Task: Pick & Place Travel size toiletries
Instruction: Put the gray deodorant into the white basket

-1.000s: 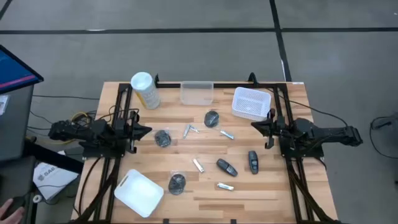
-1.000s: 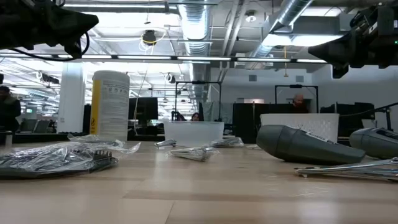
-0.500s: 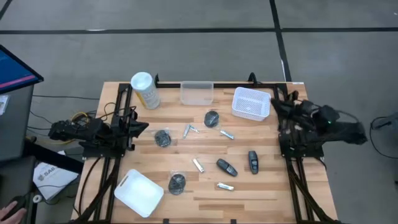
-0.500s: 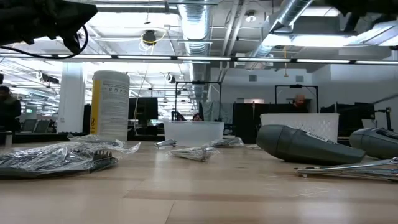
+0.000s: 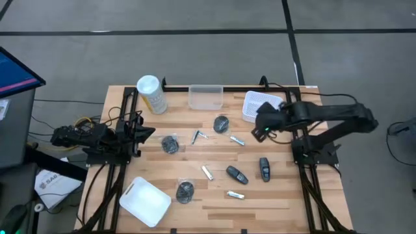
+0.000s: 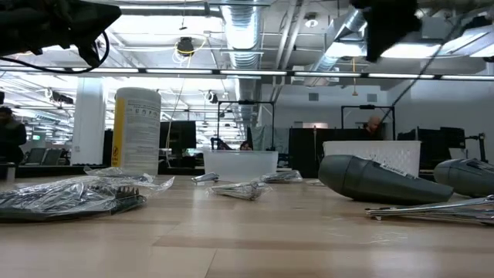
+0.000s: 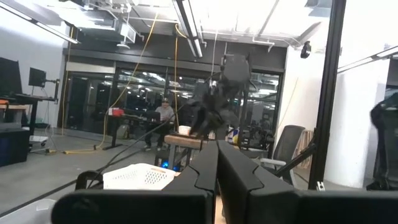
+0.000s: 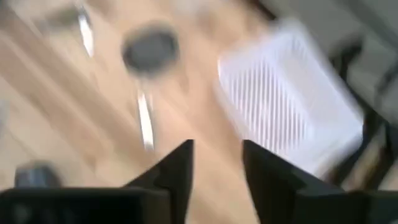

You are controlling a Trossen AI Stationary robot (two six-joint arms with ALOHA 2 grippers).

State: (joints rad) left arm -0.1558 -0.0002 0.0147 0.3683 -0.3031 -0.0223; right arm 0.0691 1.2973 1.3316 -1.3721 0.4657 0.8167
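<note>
Overhead and wrist views of the light wooden slatted table (image 5: 214,195), with the white slotted plastic basket (image 5: 260,107) at its far right corner as the landmark. The right gripper (image 5: 261,125) hangs above the table just beside the basket's near-left corner, its two dark fingers (image 8: 177,171) parted with a clear gap and holding nothing. A short silvery tube (image 5: 237,140) and a dark round lump in clear wrapping (image 5: 221,123) lie just left of the basket, apart from the gripper. The other travel-size toiletries lie scattered farther from the basket, toward the table's middle and near side: two dark oblong pieces (image 5: 236,174), more silvery tubes (image 5: 207,172), two more wrapped lumps (image 5: 170,144). The left gripper (image 5: 148,133) waits at the table's left edge, well away from the basket, fingers (image 7: 205,171) pressed together and empty.
</note>
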